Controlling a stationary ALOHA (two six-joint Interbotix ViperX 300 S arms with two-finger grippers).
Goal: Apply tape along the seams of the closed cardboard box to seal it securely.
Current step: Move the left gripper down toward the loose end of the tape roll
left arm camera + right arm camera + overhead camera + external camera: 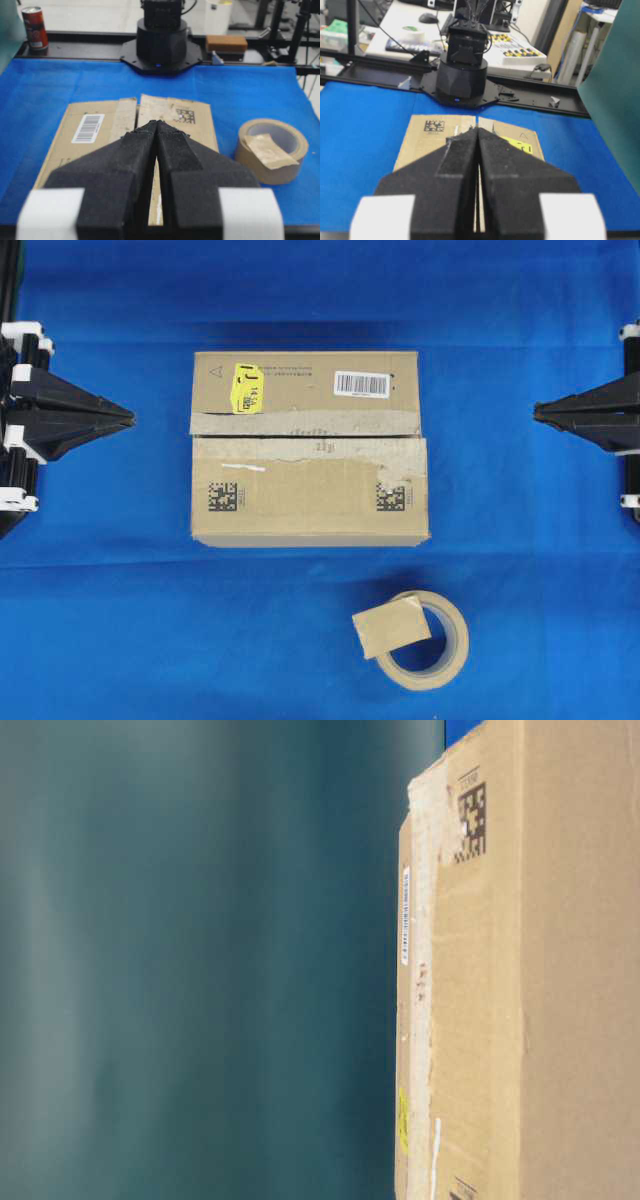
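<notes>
The cardboard box lies shut in the middle of the blue cloth, with a yellow sticker, a white barcode label and two black square codes on top. Its seam runs left to right between the flaps, edged with pale torn strips. A square piece of tan tape rests on a beige tape roll in front of the box. My left gripper is shut and empty, well left of the box. On the other side my right gripper is shut too, holding nothing. The box and tape also show in the left wrist view.
Blue cloth covers the table all round the box. The right part of the table-level view is filled by the box's side up close. A red can stands beyond the table's far edge. The arm bases sit at each end.
</notes>
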